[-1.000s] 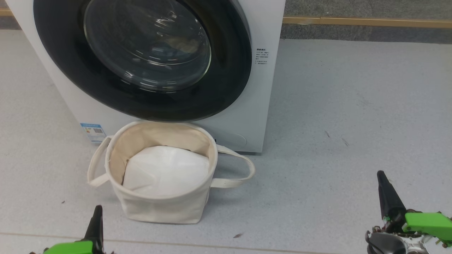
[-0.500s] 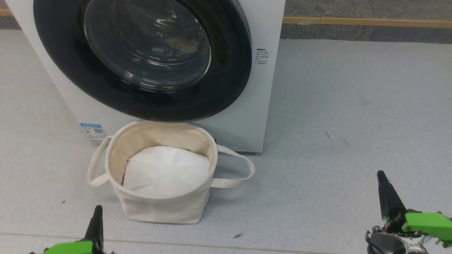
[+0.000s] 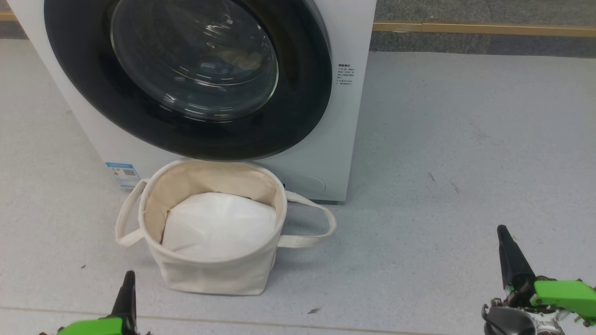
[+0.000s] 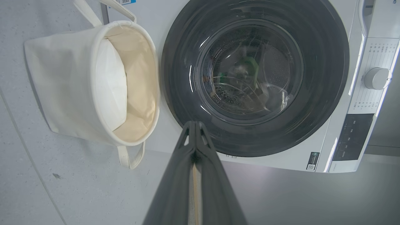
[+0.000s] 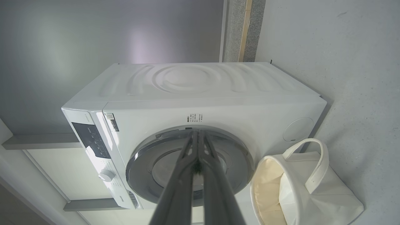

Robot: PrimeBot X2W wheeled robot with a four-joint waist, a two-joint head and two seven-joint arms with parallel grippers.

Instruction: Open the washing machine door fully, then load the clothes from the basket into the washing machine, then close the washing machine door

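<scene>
Head view: looks down at the grey floor (image 3: 442, 163) in front of the washing machine (image 3: 358, 93).
Door: the washing machine door (image 3: 307, 107), slightly ajar, a little off the white front; big and round, with a shiny black rim and a clear glass bowl in the middle.
Behind the glass: something pale, too dim to tell what.
Basket: the basket (image 3: 209, 274), down on the floor just below the door and close up to the machine; cannot tell if touching. Round, off-white cloth, with a loop handle on each side.
In the basket: a flat white pad (image 3: 219, 225).
Sticker: a small blue sticker (image 3: 122, 173) low on the machine, beside the basket.
Left side: the left gripper (image 3: 129, 280), low in the picture, jaws closed tight on nothing; near the basket's front but apart from it, far from the door.
Right side: the right gripper (image 3: 503, 235), jaws closed tight on nothing; over bare floor, well apart from basket and door.
Left wrist view: closed fingers aimed at the door's rim, basket off to one side.
Right wrist view: closed fingers aimed at the door, basket beside it.
</scene>
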